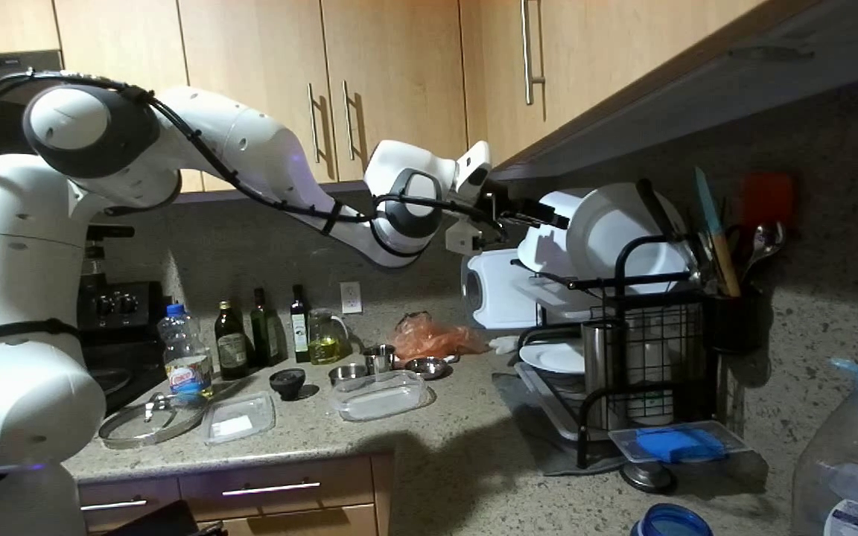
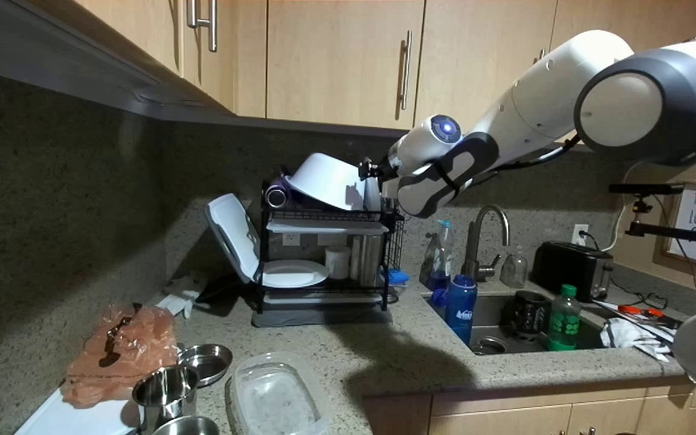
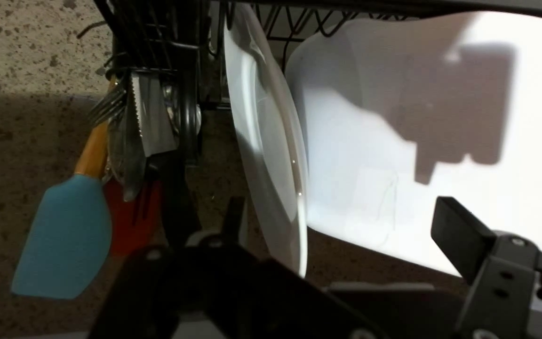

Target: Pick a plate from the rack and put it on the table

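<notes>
Gripper [image 3: 341, 212] is spread wide, nothing held; the plate [image 3: 268, 141] is stood on edge in the rack [image 1: 652, 299], beside the bowl [image 3: 388, 136]; likely stiff, slick, breakable, best pinched by its near rim.

The plate [image 1: 615, 223] is plain white, round and glossy, with a shallow rim. It stands on edge in the top level of the rack [image 1: 645, 300], toward one end. The rack is black wire, boxy and tiered, positioned upright, set back from the rounded front edge of the table [image 2: 339, 353]. The table is speckled beige-grey stone, partly shadowed.
</notes>
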Controlling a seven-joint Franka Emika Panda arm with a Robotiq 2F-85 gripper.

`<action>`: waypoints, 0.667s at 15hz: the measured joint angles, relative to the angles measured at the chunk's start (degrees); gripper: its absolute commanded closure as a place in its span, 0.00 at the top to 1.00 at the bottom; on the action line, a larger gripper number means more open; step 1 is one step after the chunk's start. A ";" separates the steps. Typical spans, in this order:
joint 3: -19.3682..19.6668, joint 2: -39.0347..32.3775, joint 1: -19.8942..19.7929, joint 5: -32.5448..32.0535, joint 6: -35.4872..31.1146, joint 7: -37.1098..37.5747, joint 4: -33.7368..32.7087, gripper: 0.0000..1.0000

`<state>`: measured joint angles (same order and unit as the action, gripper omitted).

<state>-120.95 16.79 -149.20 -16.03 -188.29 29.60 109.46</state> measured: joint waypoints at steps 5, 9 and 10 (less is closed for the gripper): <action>0.04 0.10 0.00 0.00 0.09 0.00 0.01 1.00; 0.10 0.42 -0.01 0.00 0.38 0.00 0.00 1.00; 0.12 0.49 -0.01 0.01 0.46 0.00 -0.02 1.00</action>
<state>-120.84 17.29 -149.21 -16.02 -187.83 29.60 109.45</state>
